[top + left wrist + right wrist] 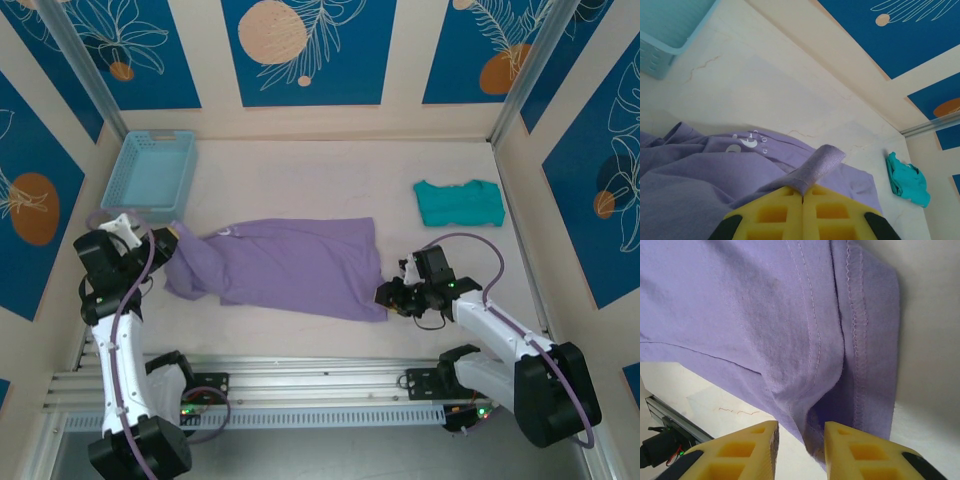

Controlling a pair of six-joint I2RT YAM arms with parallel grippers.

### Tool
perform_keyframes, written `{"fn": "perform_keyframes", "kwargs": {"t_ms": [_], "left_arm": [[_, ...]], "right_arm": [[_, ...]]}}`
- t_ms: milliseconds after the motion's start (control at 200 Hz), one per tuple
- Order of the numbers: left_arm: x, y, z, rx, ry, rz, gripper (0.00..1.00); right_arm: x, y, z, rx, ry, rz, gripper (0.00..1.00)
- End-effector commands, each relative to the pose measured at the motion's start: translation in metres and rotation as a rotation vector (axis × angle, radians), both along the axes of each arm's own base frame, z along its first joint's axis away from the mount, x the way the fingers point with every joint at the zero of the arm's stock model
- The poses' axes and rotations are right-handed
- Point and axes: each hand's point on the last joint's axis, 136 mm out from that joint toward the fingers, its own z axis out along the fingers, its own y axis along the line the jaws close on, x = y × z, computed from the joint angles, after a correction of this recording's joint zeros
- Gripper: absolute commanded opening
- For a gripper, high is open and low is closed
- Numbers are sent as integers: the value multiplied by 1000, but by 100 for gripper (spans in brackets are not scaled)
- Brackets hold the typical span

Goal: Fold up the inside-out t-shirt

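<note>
My left gripper (803,191) has bright yellow pads backed with black, and my right gripper (801,429) wears the same yellow. The inside-out t-shirt (290,265) at both sets of jaws is plain lavender-purple, its seams stitched in matching thread. A small white print (742,143) shows just beyond my left pads. Farther ahead of my left jaws the basket (150,175) is light blue. Well beyond my right jaws is a teal-green garment (458,203). The table (330,165) is pale cream with faint brownish veins. The wall panels (305,50) are deep blue with white line-drawn leaves and peach and orange discs, framed in cream. My left arm (108,360) and right arm (490,325) are white with black joints.
</note>
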Motion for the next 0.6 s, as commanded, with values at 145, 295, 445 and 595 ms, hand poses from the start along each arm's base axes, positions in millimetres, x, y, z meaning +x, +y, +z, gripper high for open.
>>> {"fn": "perform_keyframes", "kwargs": {"t_ms": [145,295,445,595], "left_arm": [[5,-5,13,12,-62,-39,0],[7,-6,16,4,-70,-43,0],[9,-6,18,-1,-78,-43,0],[9,-7,19,-2,-78,-48,0]], "right_arm": [[-5,-6,-10,-70,12,16,36],[-13,-6,-16,-109,20,50,36],[-14,-2,-17,-123,-12,83,35],[-8,-1,-19,-140,-26,105,28]]}}
